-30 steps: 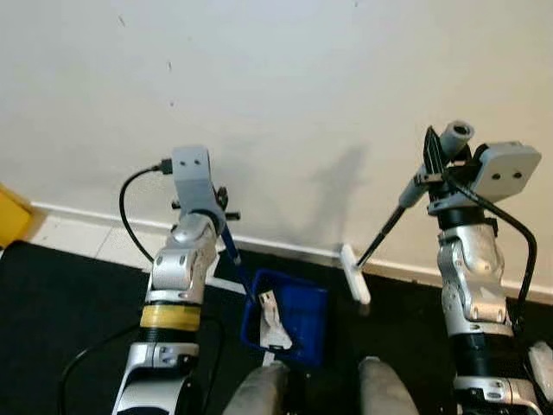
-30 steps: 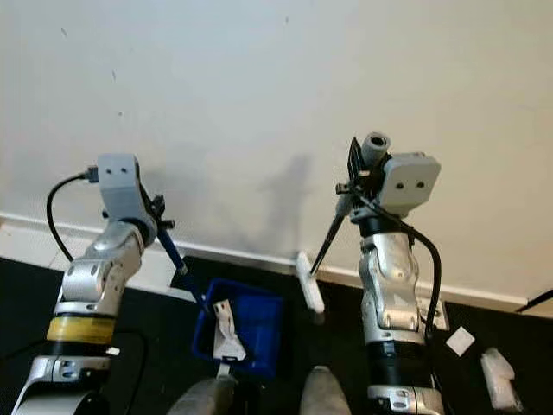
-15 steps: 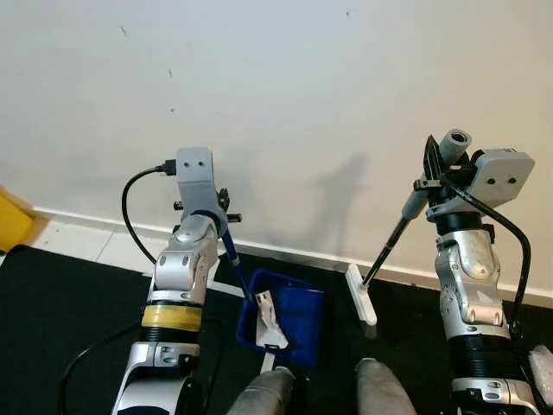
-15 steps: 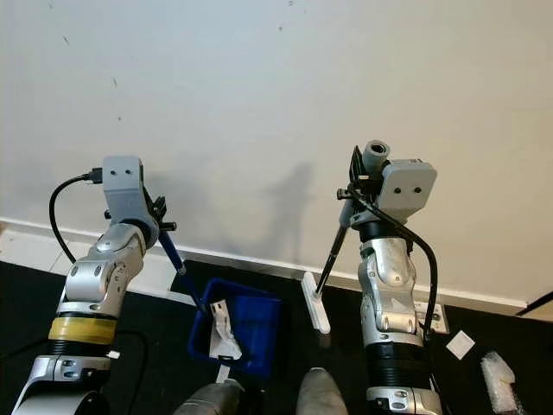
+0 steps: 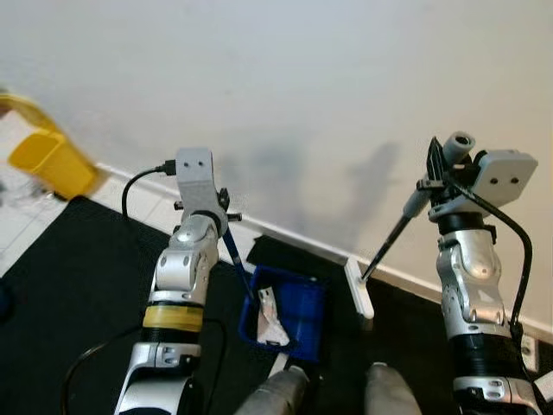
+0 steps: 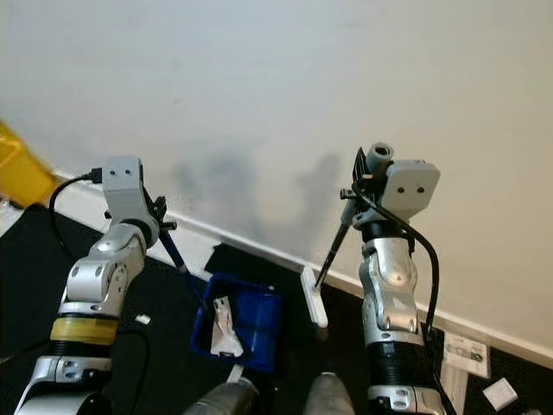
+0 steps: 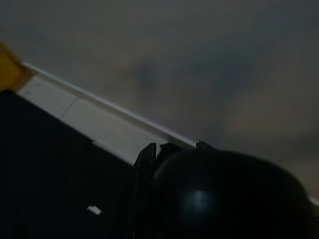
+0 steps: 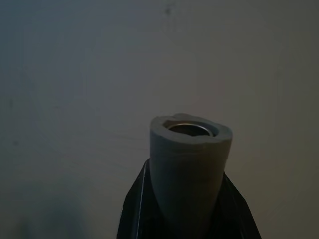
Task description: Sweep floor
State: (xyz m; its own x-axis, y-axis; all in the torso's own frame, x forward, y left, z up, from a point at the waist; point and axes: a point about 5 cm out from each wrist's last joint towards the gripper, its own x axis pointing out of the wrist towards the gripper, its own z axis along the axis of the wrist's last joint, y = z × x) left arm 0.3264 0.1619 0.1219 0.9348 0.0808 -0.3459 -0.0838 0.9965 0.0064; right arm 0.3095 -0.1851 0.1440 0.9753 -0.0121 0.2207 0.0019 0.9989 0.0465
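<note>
Because the broom [image 5: 380, 259] is a light, stiff pole, the right gripper [image 5: 436, 173], clamped just below its grey top, can steer it. Its white head [image 5: 359, 290] rests just right of the blue dustpan [image 5: 289, 307], whose handle the left gripper [image 5: 216, 207] grips; crumpled paper [image 5: 270, 320] lies inside the dustpan.

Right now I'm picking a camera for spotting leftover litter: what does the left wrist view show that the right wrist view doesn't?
Left wrist view: the dark mat, the white skirting, a corner of the yellow bin, a small white scrap on the mat, and the dustpan handle in the left claw. Right wrist view: the grey broom handle, end-on, in the right claw. Both: the pale wall and black claw fingers beside the held handle.
</note>
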